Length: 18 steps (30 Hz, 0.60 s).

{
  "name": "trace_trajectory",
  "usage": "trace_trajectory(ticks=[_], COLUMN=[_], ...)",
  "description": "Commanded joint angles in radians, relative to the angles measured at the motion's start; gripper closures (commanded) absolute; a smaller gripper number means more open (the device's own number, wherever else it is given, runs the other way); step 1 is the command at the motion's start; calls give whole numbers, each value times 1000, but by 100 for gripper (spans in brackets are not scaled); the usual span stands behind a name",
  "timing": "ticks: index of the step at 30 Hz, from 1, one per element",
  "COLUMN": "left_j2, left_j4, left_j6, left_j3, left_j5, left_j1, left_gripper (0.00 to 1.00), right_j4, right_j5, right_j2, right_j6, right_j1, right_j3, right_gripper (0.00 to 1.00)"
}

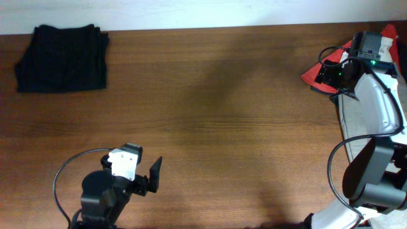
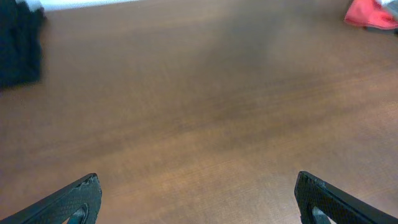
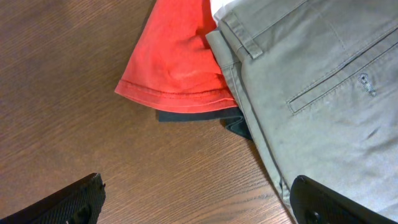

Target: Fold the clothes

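A folded black garment (image 1: 62,57) lies at the table's far left corner; its edge shows in the left wrist view (image 2: 18,50). A heap of clothes sits at the right edge: a red garment (image 1: 316,73) (image 3: 177,56), grey-green trousers (image 1: 372,105) (image 3: 317,81) and a dark piece (image 3: 199,116) under them. The red garment also shows far off in the left wrist view (image 2: 371,14). My right gripper (image 3: 196,199) is open and empty, over bare wood at the heap's edge. My left gripper (image 2: 196,199) is open and empty near the front left (image 1: 146,178).
The wooden table (image 1: 216,114) is bare between the black garment and the heap. A black cable (image 1: 63,175) loops beside the left arm. The right arm (image 1: 369,172) stands at the right edge, over the trousers.
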Motion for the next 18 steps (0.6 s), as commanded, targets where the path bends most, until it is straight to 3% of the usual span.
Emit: trace_trajectory(ticks=[1, 6, 12, 18], left_j2=[-109, -237, -310, -378], left_j4=[47, 153, 400, 474], left_j6=[28, 28, 28, 28], left_j3=[-82, -216, -378, -420], left_j5=[-97, -163, -162, -163], left_j1=[5, 37, 101, 131], left_gripper=[1, 1, 1, 1], right_j4=[1, 1, 1, 2], right_j5=[10, 10, 10, 10], right_j2=[-4, -4, -4, -4], right_j6=[6, 6, 6, 6], right_j1=[-3, -3, -3, -3], right_j3=[8, 8, 8, 8], right_gripper=[1, 1, 1, 1])
